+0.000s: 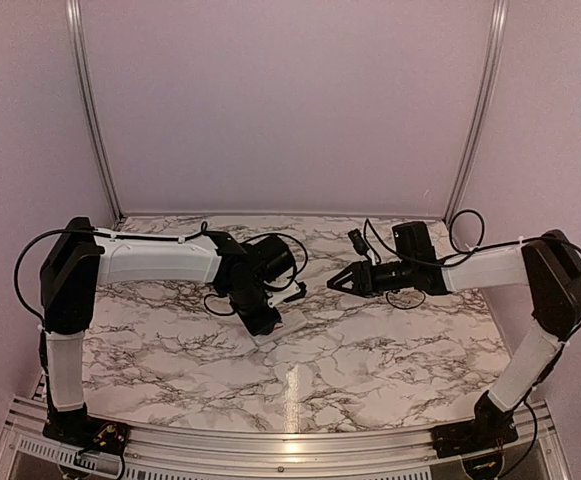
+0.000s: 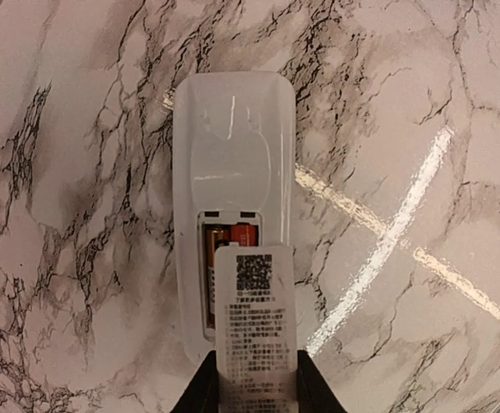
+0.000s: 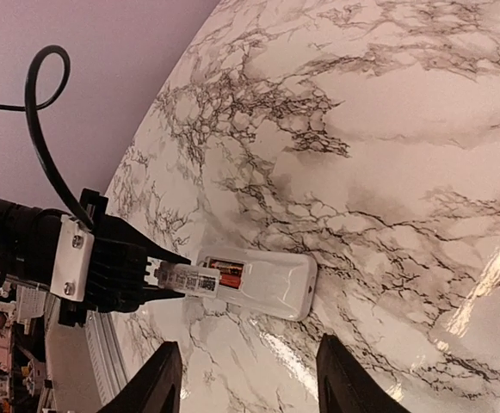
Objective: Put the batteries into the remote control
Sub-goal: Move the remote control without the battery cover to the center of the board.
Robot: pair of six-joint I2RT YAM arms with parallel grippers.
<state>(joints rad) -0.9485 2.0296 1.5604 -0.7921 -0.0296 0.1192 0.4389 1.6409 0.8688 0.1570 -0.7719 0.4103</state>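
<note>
The white remote control [image 2: 232, 155] lies back-up on the marble table, its battery recess uncovered. Two coppery-orange batteries [image 2: 232, 234] sit side by side in the recess. My left gripper [image 2: 254, 391] is shut on the white battery cover [image 2: 256, 327], which carries a QR label and hangs low over the near part of the recess. The right wrist view has the remote control [image 3: 271, 280], the batteries [image 3: 230, 274] and the cover [image 3: 185, 278] from the side. My right gripper [image 3: 250, 379] is open and holds nothing, well off the remote; it hovers right of the left gripper [image 1: 265, 325].
Pink walls and upright aluminium posts [image 1: 90, 110] close in the back and sides of the table. An aluminium rail [image 1: 290, 440] runs along the near edge between the arm bases. Black cables [image 3: 43, 112] loop off both wrists.
</note>
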